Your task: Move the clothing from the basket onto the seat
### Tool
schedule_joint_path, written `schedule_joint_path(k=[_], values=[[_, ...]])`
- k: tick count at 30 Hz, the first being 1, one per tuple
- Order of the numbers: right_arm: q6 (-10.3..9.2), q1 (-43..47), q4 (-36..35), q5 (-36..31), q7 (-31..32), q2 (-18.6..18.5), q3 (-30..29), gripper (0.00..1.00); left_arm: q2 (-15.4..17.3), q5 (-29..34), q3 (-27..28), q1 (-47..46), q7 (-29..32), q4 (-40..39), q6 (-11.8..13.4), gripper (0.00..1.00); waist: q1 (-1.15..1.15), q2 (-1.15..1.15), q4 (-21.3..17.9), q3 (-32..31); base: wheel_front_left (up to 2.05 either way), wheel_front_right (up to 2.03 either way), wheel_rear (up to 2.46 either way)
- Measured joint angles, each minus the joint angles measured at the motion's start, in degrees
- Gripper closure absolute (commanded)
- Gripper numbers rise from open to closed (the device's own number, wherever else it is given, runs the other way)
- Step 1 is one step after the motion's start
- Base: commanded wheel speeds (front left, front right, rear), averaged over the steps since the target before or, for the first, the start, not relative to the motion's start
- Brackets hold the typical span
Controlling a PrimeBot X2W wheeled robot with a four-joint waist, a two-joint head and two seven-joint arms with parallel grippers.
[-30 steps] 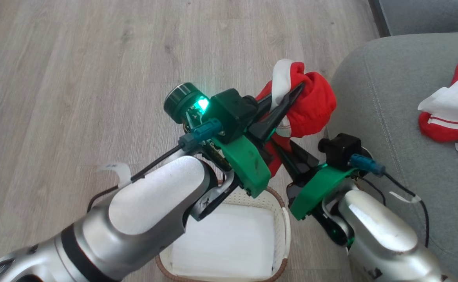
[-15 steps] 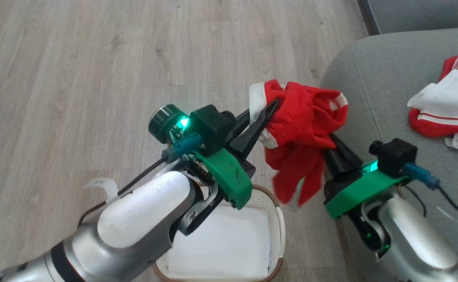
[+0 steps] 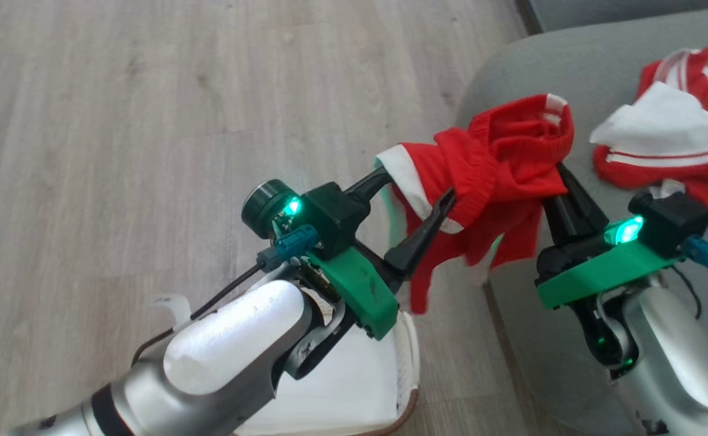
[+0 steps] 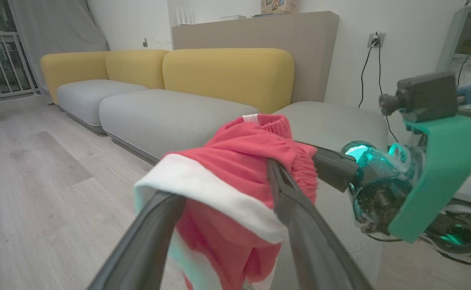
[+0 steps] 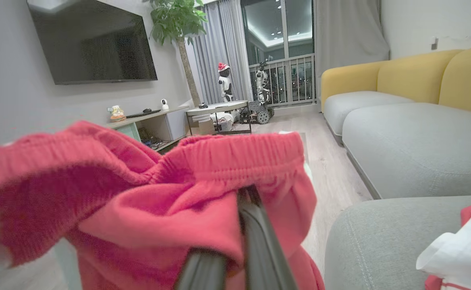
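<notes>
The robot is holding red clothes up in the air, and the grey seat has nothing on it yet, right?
Not quite: the head view shows another red and white garment lying on the seat. The rest is right: the right gripper holds the red clothing up.

Noted red garment [image 3: 499, 163], white-trimmed, bunched in mid-air just off grey-green seat [image 3: 584, 48] edge — second garment [image 3: 674, 145], red-white, crumpled on seat; white brown-rimmed basket [image 3: 413, 357] upright on floor [image 3: 148, 121] below.

Basket [image 3: 412, 354] on floor [image 3: 148, 121], seat [image 3: 596, 36] right of it, clothing [image 3: 499, 163] above between
</notes>
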Motion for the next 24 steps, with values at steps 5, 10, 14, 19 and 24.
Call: schedule_joint_path(k=[5, 10, 14, 19, 24], values=[[0.0, -0.01, -3.02, -0.09, 0.0, -0.73, -1.18, 1.0, -0.33, -0.25, -0.19, 0.87, -0.73, 1.0, -0.04, 0.0, 0.0, 0.0, -2.72, 0.06, 0.0, 0.0, 0.0], [0.0, 0.05, -5.0, -0.2, 0.0, -2.19, -4.92, 1.0, -0.74, -0.27, -0.65, 0.91, -1.51, 2.33, -0.51, 0.0, 0.0, 0.0, -5.7, 0.16, 0.0, 0.0, 0.0], [0.0, 0.22, -5.97, -0.25, 0.0, -2.93, -7.16, 1.0, -0.88, -0.78, -0.75, 0.94, -1.76, 3.23, -0.58, 0.0, 0.0, 0.0, -7.56, 0.25, 0.0, 0.0, 0.0], [0.0, 1.33, -7.2, -0.29, 0.0, -3.36, -9.38, 1.0, -0.94, -0.87, -0.78, 1.03, -2.15, 4.5, -0.62, 0.0, 0.0, 0.0, -10.89, 0.53, 0.0, 0.0, 0.0], [0.0, 1.88, -8.61, -0.78, 0.0, -3.32, -10.05, 1.0, -1.09, -0.86, -0.78, 1.03, -2.68, 5.64, -1.01, 0.0, 0.0, 0.0, -14.29, 1.03, 0.0, 0.0, 0.0]])
